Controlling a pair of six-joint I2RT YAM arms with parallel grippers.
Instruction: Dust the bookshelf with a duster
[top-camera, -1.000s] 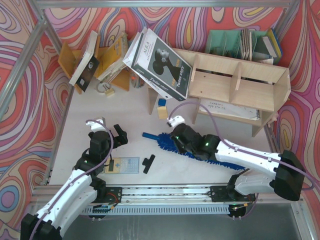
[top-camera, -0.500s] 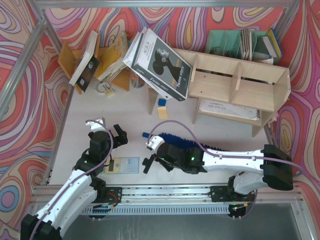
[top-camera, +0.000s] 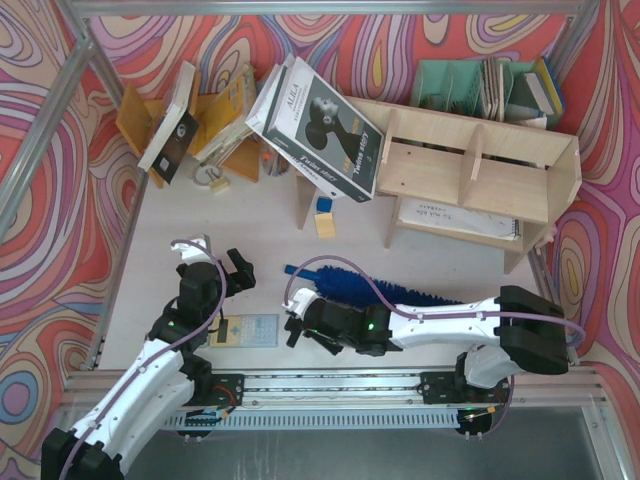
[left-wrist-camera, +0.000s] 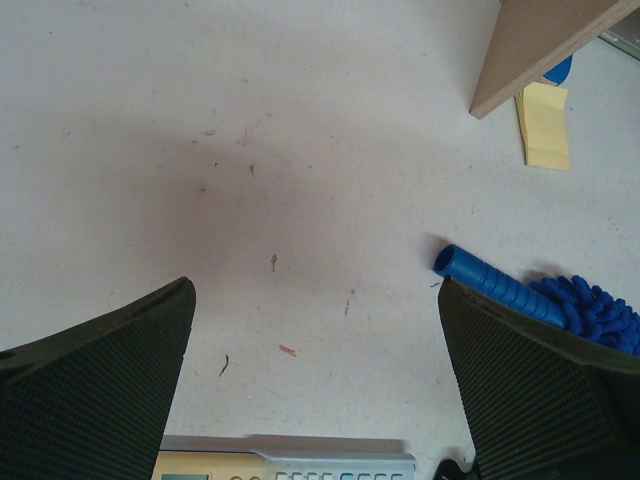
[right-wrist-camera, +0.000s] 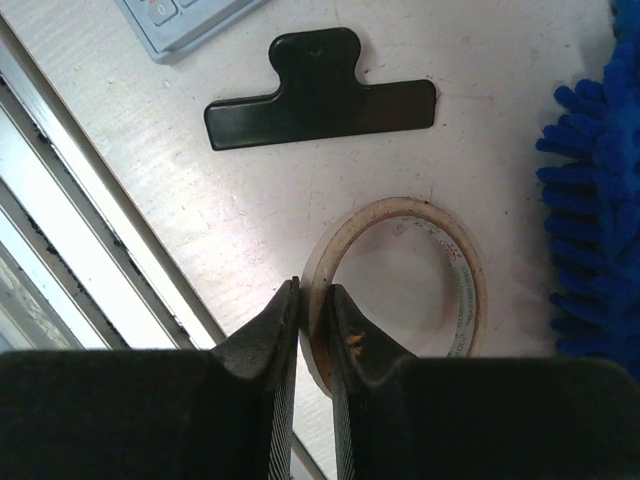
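Right gripper (right-wrist-camera: 312, 292) jaws clamp a tape ring (right-wrist-camera: 464, 264) by its wall; left gripper (left-wrist-camera: 315, 290) jaws gape. Drop it clear of the duster (top-camera: 345, 285), then take the handle (left-wrist-camera: 490, 285).

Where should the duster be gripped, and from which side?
The duster by its ribbed handle: bare, lying flat, poking leftward clear of the bristles. Come from above, closing across it. The open left end effector is free; the right is shut on a tape ring.

— What finishes do you see?
— I see the duster (top-camera: 345, 285) fluffy, ribbed plastic handle; the bookshelf (top-camera: 500, 150) bare matt wood; the worktop (left-wrist-camera: 300, 130) matt, scuffed; the tape ring (right-wrist-camera: 463, 270) matt, opaque.
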